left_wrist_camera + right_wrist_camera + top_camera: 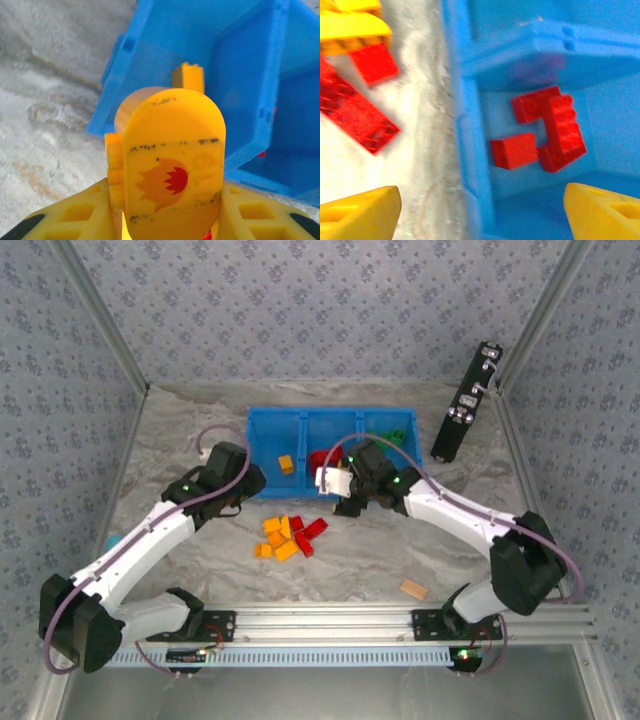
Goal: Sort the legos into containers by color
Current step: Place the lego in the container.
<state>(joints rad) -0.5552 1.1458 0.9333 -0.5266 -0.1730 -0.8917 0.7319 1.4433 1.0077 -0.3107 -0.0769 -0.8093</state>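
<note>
Left claw [167,227]: clenched on an orange piece [170,165], round-topped and printed with a flame; I hold it just short of the tray [322,424], facing the left bay; one orange brick [188,77] lies in that bay.

Right claw [482,215]: released, jaws wide with nothing between them; it hangs over the near wall of the middle bay, where red bricks [555,127] lie close together.

Right bay: green bricks [398,436].

Table [190,440]: a loose heap [288,535] of orange and red bricks lies just in front of the tray, between my two arms; I can make out no green in it.

Progress, as I judge it: every bay has its colour started; green looks done; orange and red are partly done; the orange piece in hand has yet to go in; the heap remains to be cleared, orange to the left bay and red to the middle; I would put the task past its midpoint, not near its end.
</note>
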